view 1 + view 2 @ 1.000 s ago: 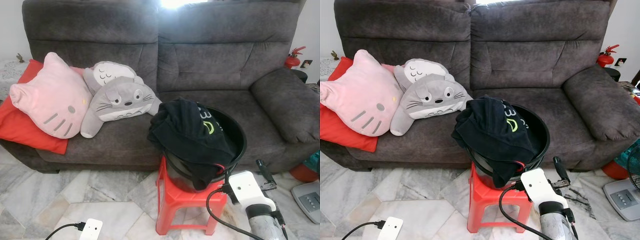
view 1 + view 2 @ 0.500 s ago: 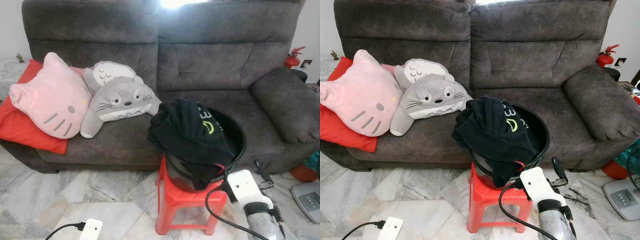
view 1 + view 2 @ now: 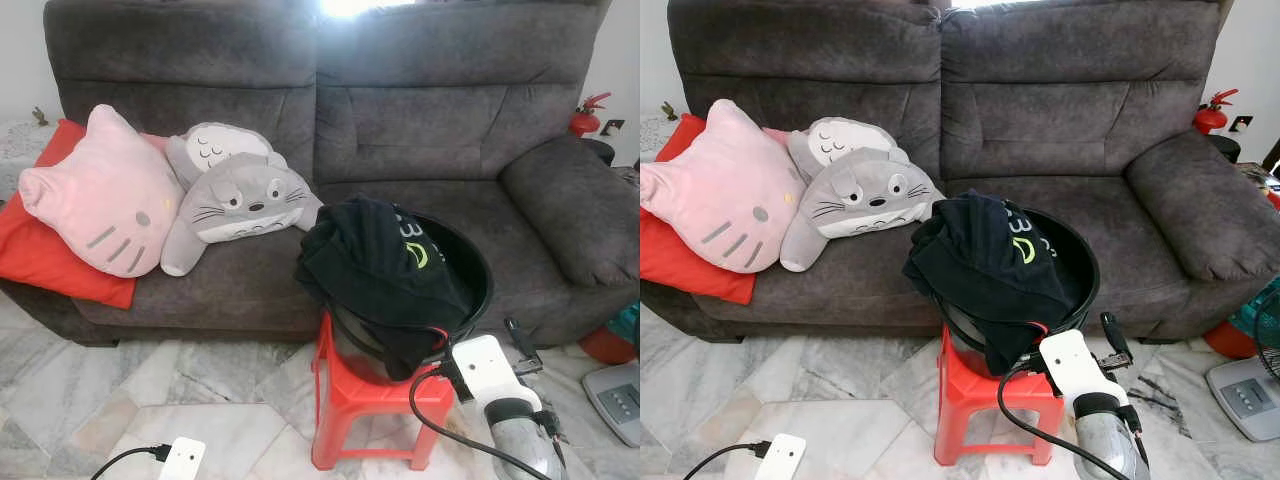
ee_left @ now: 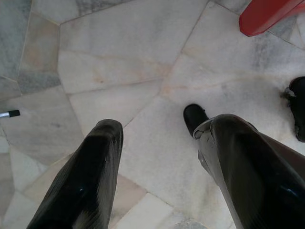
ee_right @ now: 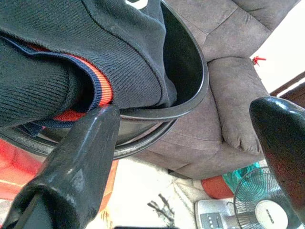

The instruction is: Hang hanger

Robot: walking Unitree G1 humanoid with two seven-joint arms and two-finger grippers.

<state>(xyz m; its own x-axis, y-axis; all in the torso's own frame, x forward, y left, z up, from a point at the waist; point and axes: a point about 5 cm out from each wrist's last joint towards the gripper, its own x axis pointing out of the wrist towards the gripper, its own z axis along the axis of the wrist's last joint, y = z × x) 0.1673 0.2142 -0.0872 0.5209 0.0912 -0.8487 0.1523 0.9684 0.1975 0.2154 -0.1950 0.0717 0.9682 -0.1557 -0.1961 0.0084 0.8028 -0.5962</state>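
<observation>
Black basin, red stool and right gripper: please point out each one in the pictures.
black basin (image 3: pixel 480 268), left eye view, on its bare right rim.
red stool (image 3: pixel 345 400), left eye view, on the seat's front edge.
right gripper (image 5: pixel 190 157), right wrist view, midway between its open fingertips.

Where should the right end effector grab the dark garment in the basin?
Pinch the fold of the dark garment draped over the black basin's near rim, by the orange trim. Come from the front right, where the open right end effector already faces it; that edge hangs free.
</observation>
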